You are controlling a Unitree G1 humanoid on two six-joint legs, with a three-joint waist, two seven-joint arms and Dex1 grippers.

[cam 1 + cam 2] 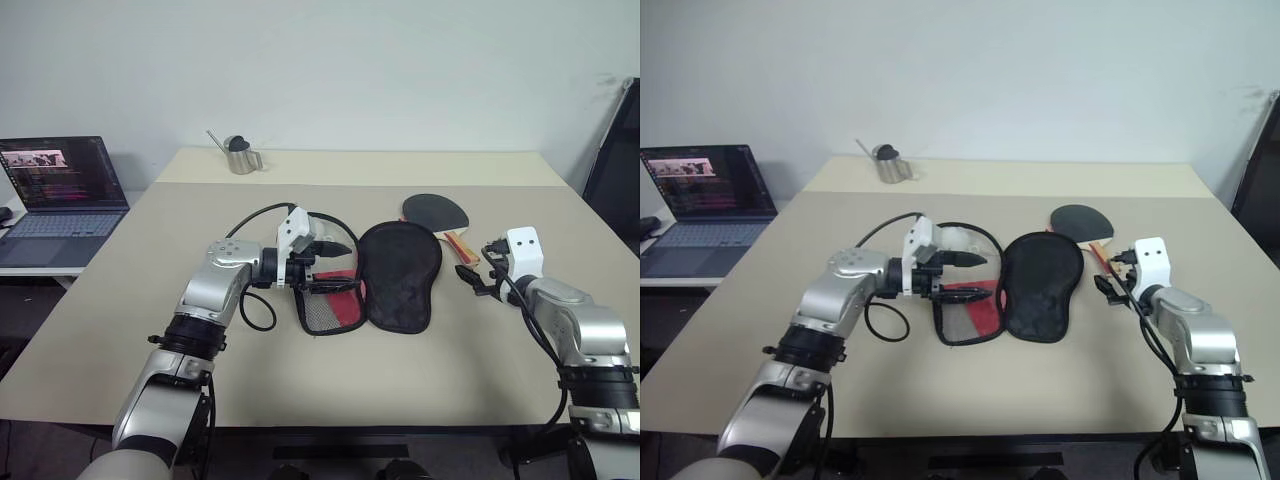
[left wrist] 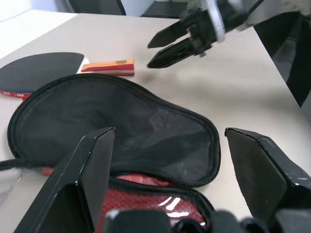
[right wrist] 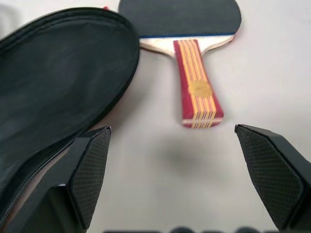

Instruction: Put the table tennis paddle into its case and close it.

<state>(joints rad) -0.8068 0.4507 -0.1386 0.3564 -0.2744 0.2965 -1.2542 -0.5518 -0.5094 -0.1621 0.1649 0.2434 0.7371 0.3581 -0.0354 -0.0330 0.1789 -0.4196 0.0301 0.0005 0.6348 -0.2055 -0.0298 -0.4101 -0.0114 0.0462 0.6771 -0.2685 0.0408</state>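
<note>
Nearest the head camera, the left gripper (image 1: 335,268) stands with jaws wide at the unzipped case (image 1: 385,280) — a paddle-shaped black fabric pouch with red lining and a mesh panel, lying on the beige table (image 1: 130,300). Its black flap is folded open; no paddle lies inside. The table tennis paddle (image 1: 440,217) — round black rubber face, red edge, striped wooden handle — rests flat on the table just beyond the case, touching its far edge. The right gripper (image 1: 472,279) hovers near the handle, jaws spread wide, holding nothing. A small metal pitcher (image 1: 240,155) stands at the far edge; an open laptop (image 1: 60,195) sits on a side desk.
</note>
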